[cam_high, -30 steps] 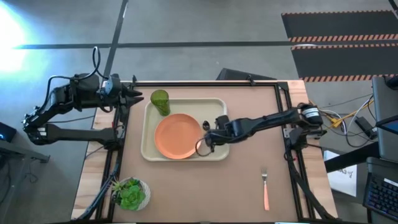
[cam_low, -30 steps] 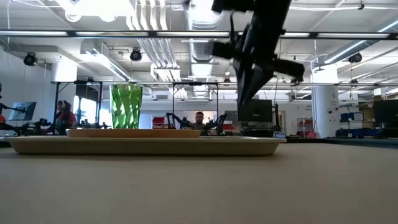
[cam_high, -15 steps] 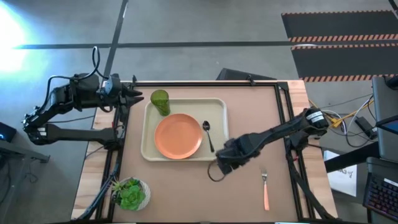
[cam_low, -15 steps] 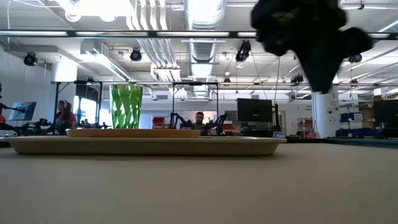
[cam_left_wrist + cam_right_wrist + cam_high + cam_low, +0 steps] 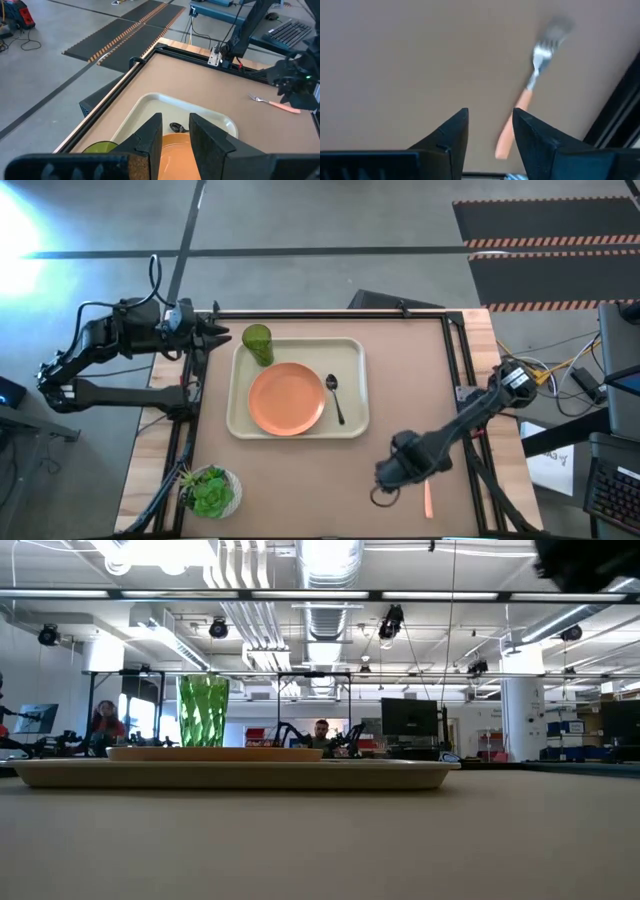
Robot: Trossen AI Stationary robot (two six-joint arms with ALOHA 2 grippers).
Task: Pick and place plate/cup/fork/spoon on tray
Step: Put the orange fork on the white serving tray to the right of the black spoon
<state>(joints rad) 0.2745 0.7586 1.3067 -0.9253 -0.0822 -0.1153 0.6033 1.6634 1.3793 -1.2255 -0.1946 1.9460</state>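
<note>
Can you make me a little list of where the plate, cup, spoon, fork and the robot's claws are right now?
tray: middle of table
plate: on tray
cup: on tray, back left corner
spoon: on tray, right of plate
fork: on bare table, off tray
right claw: open, empty, above the fork's pink handle
left claw: open, empty, waiting at tray's left end
left to do: fork

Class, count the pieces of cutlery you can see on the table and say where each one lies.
2. The spoon lies on the tray, right of the plate. The fork lies on the bare table, beside the right gripper.
</note>
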